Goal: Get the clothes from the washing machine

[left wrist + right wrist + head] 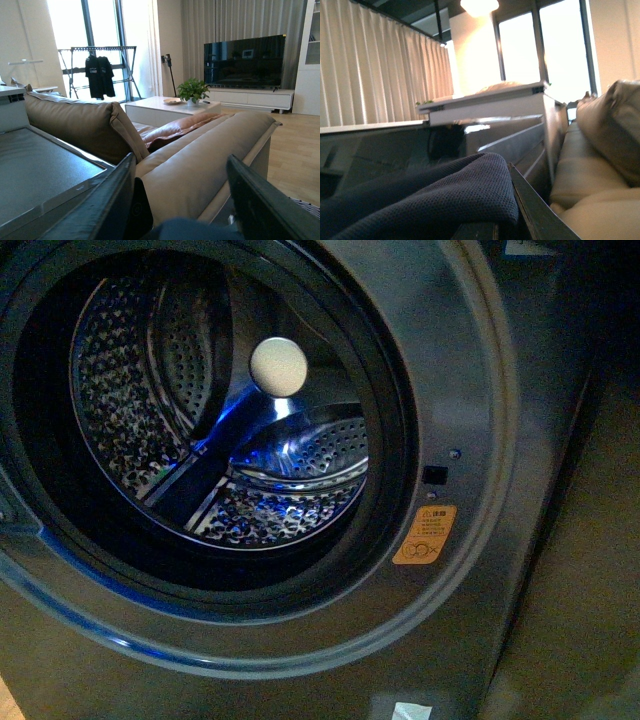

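Here, the dark navy garment [445, 200] lies draped over the right gripper [502, 222], its knit weave bunched against one dark finger [535, 210]. Whether the jaws clamp it I cannot tell, since the cloth hides them. The left gripper [181, 167] has its fingers [107, 202] spread wide, framing a tan leather sofa [200, 155]. A dark blue shape [190, 231] sits low between them, too little showing to name. In the front view stands the grey washing machine [480, 360], its perforated steel drum [200, 380] lit blue and an orange warning sticker [425, 535] just beside the round mouth.
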Motion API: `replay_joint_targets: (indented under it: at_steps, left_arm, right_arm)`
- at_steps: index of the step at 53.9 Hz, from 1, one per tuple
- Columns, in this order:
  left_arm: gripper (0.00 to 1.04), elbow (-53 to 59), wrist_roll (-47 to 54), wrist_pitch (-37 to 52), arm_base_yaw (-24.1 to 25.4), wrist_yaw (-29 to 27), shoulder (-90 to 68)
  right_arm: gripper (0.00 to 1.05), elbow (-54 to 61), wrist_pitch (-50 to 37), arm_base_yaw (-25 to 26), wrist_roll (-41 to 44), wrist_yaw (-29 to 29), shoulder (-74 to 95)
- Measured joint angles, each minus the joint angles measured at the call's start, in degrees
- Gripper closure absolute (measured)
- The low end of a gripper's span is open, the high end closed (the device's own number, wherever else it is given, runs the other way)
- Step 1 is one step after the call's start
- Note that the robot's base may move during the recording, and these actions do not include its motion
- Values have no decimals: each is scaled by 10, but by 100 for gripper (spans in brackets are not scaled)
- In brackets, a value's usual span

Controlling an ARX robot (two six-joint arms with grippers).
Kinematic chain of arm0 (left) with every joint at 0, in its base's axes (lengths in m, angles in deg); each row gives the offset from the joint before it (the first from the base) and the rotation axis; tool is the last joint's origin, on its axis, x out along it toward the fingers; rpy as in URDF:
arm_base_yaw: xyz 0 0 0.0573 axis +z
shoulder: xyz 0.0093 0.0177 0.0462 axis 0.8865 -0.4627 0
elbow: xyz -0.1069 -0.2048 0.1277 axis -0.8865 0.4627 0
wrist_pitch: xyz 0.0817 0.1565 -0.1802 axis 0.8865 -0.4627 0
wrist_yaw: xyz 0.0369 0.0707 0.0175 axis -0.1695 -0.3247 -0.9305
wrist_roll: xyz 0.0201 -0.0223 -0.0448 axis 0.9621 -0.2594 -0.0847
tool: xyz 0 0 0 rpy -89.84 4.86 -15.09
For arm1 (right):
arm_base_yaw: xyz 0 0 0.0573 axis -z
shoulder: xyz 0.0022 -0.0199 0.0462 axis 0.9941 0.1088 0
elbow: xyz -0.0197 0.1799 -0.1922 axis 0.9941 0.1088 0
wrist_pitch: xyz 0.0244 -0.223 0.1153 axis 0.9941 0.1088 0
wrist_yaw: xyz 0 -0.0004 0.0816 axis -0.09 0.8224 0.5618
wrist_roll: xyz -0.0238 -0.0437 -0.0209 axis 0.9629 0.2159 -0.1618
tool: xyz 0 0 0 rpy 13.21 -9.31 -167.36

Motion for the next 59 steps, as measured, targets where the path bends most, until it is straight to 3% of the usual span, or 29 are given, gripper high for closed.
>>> replay_joint_targets:
  at_steps: [5, 16, 24, 30, 36, 48, 53, 59]
  left_arm:
    - [5, 0, 0, 0, 0, 0, 0]
    - [7, 0, 0, 0, 0, 0, 0]
    - [7, 0, 0, 0, 0, 0, 0]
    - [7, 0, 0, 0, 0, 0, 0]
    - [7, 0, 0, 0, 0, 0, 0]
    - [7, 0, 0, 0, 0, 0, 0]
    - [7, 0, 0, 0, 0, 0, 0]
    - [7, 0, 0, 0, 0, 0, 0]
  right_arm:
    - [101, -50, 0, 97, -32, 24, -3]
    - [101, -161, 29, 375, -124, 164, 27]
    - [101, -202, 68, 523, -145, 242, 79]
    - [101, -212, 107, 599, -134, 288, 128]
    - [101, -210, 156, 655, -100, 327, 178]
    - [101, -164, 238, 716, 1, 341, 246]
    - [89, -145, 328, 721, 58, 354, 264]
    - [68, -129, 499, 716, 110, 359, 303]
